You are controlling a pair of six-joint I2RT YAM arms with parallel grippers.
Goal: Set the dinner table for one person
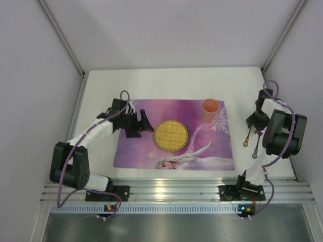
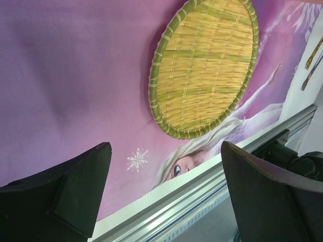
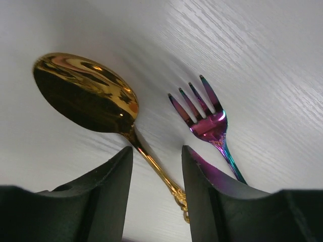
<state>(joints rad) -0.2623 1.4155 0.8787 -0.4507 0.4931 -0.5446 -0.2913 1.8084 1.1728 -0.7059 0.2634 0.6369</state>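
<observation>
Gold spoon point(image 3: 86, 96), downturned right hand point(image 3: 157, 151) astride handle

texts: none could be read in any view | placemat point(image 1: 133, 148): bore a printed cartoon figure and snowflakes only — no lettering, brand or number showed on it | other surfaces: no label or sign was legible
</observation>
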